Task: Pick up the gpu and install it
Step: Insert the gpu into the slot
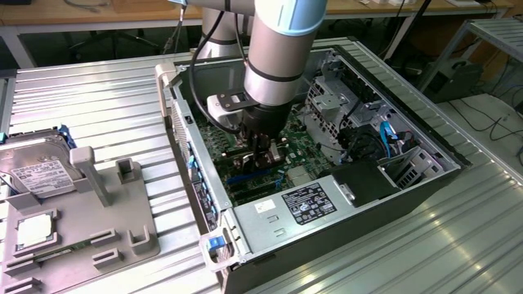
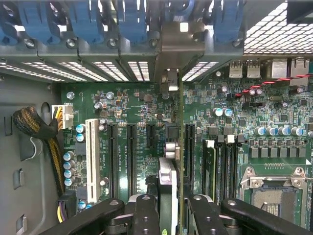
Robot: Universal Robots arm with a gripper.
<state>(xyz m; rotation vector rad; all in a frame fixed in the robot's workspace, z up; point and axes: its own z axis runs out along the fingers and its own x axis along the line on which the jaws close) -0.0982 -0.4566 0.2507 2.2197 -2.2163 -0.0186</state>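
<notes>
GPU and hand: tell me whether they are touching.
Touching. In the wrist view the hand grips the edge-on gpu, fingers pressed against both faces.

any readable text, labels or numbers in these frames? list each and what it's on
Nothing reads clearly.
Hard drive label: print too small to read.
Power supply label: symbols and print, blurred.
Motherboard, white lettering between the slots: too small to read.
The gpu, edge-on in the gripper: no print visible.
</notes>
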